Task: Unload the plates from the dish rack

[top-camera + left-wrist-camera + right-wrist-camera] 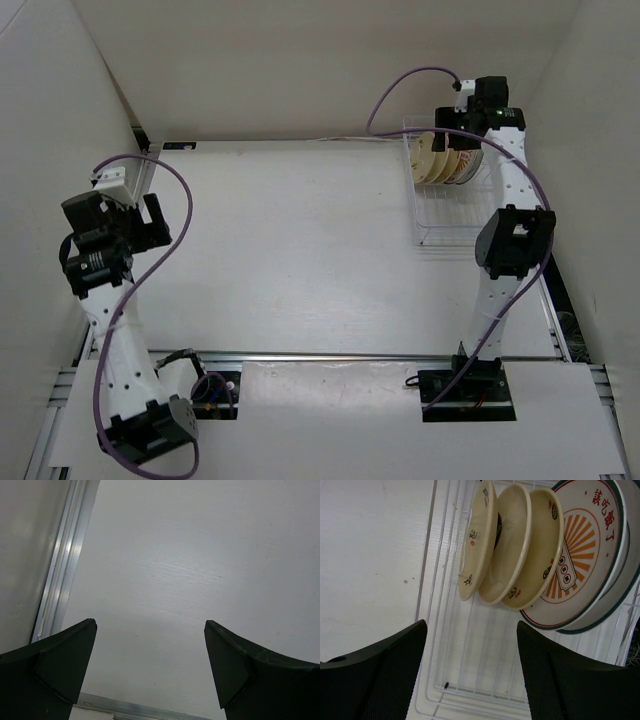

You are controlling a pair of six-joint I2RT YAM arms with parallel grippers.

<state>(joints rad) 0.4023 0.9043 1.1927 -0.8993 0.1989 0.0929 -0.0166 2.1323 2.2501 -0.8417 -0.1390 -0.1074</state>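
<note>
The white wire dish rack (445, 215) stands at the far right of the table; it also shows in the right wrist view (470, 645). Three small cream plates (510, 545) stand on edge in it, next to a larger white plate with an orange-red sunburst pattern (580, 555). In the top view the plates (445, 160) sit at the rack's far end. My right gripper (472, 630) is open and empty, hovering above the rack just short of the plates. My left gripper (150, 630) is open and empty over bare table at the far left (135, 215).
White walls enclose the table on the left, back and right. An aluminium rail (62, 565) runs along the left edge. A purple cable (415, 80) loops above the rack. The rack's near half holds no dishes.
</note>
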